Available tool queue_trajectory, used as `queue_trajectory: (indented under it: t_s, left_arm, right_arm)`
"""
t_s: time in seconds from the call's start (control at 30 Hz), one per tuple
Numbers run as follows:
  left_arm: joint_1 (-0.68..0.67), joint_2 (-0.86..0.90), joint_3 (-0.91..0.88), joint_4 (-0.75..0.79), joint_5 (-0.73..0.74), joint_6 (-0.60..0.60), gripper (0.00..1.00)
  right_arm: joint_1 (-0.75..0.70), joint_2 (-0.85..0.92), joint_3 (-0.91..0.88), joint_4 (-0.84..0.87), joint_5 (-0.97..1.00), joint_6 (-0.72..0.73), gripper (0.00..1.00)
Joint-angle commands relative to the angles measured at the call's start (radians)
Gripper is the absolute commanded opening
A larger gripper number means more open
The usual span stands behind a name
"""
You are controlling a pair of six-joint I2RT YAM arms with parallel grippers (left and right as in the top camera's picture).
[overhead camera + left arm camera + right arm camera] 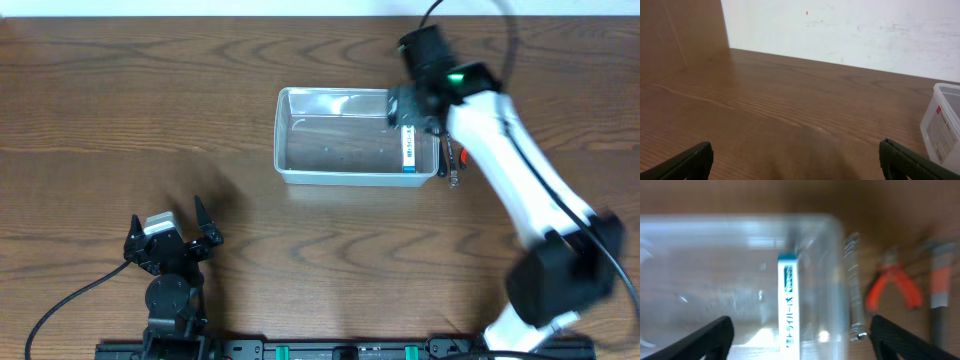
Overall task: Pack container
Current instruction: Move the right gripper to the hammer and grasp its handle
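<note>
**Overhead and wrist views, 2-arm rig.** The clear container (345,172) is set on the dark wooden bench (120,90). A blue-and-white box (408,148) is seen on edge inside the container, against the end wall nearest the right arm. The right gripper (800,332) is held above that end of the container, its 2 fingers (710,340) spread wide and nothing pinched. Just outside that wall, orange-handled pliers (892,287), a blurred metal item (855,300) and a grey-handled tool (940,285) are laid on the bench. The left gripper (168,225) is shown well apart from the container, nearer the robot's base and on the left arm's side, likewise spread and empty
</note>
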Motion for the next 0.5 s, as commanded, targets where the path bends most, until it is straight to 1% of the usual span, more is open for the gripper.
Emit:
queue_trajectory:
  t_s: [0.0, 0.07, 0.13, 0.3, 0.33, 0.37, 0.43, 0.47]
  left_arm:
    - [0.002, -0.002, -0.024, -0.026, -0.017, 0.002, 0.98]
    - [0.002, -0.002, -0.024, -0.026, -0.017, 0.002, 0.98]
    - [0.002, -0.002, -0.024, -0.026, -0.017, 0.002, 0.98]
    - [0.002, -0.002, -0.024, -0.026, -0.016, 0.002, 0.98]
    - [0.002, -0.002, -0.024, -0.026, -0.016, 0.002, 0.98]
    - [0.002, -0.002, -0.024, -0.026, -0.016, 0.002, 0.98]
    - [0.002, -0.002, -0.024, -0.026, -0.016, 0.002, 0.98]
    - [0.002, -0.002, -0.024, -0.026, -0.017, 0.002, 0.98]
  right_arm:
    - [-0.070, -0.122, 0.033, -0.010, 0.163, -0.071, 0.92]
    - [-0.129, -0.144, 0.032, -0.027, 0.218, -0.094, 0.95]
    - [-0.196, -0.142, 0.031, -0.039, 0.222, -0.124, 0.98]
    - [-0.377, -0.069, -0.015, -0.014, 0.196, -0.148, 0.99]
    - [-0.406, -0.048, -0.025, 0.005, 0.156, -0.174, 0.98]
    - [-0.440, -0.016, -0.033, 0.030, 0.071, -0.232, 0.96]
    - [-0.483, 0.038, -0.033, 0.056, -0.074, -0.312, 0.91]
    - [-0.502, 0.069, -0.033, 0.066, -0.129, -0.330, 0.88]
